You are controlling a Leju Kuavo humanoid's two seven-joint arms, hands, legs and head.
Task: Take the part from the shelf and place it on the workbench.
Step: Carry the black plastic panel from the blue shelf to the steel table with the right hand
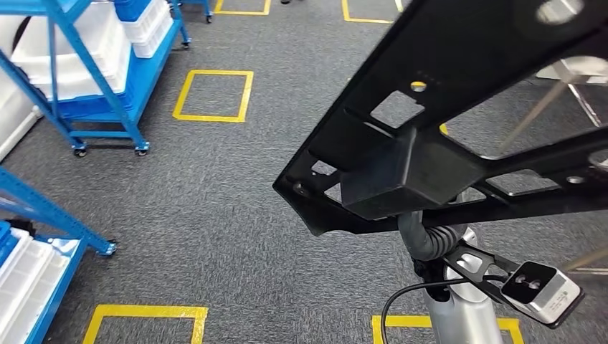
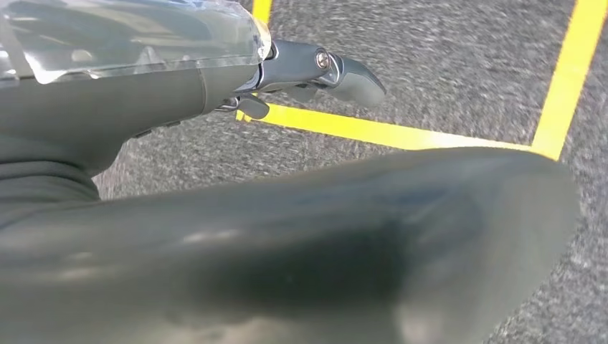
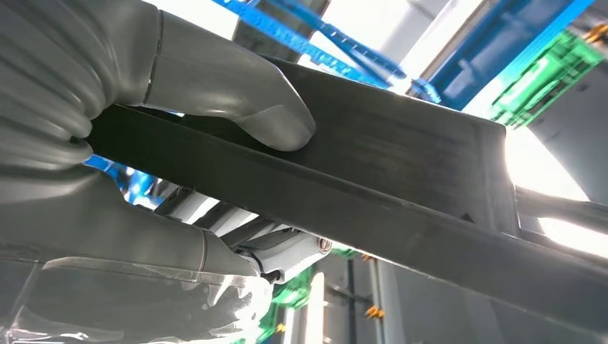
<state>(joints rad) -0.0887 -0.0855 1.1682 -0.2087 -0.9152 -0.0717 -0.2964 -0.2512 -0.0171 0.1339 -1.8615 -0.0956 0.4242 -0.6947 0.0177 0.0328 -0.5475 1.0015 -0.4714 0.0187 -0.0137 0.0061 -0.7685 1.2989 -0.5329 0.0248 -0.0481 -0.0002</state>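
Note:
The part [image 1: 430, 136] is a large black flat frame with cut-out openings and a boxy block on its underside; it hangs tilted above the grey carpet on the right of the head view. My right hand [image 3: 143, 150] grips it from below, the thumb [image 3: 236, 107] pressed on a black bar of the part [image 3: 401, 165]. In the head view the part hides that hand, with just its grey ribbed wrist [image 1: 423, 236] showing. My left hand [image 2: 236, 86] hangs over the floor with a dark finger [image 2: 323, 68] stretched out and nothing in it.
A blue wheeled shelf [image 1: 93, 64] with white bins stands at the back left, and another blue shelf [image 1: 36, 258] at the near left. Yellow tape squares [image 1: 213, 95] mark the carpet. Pale metal legs [image 1: 566, 89] show at the right behind the part.

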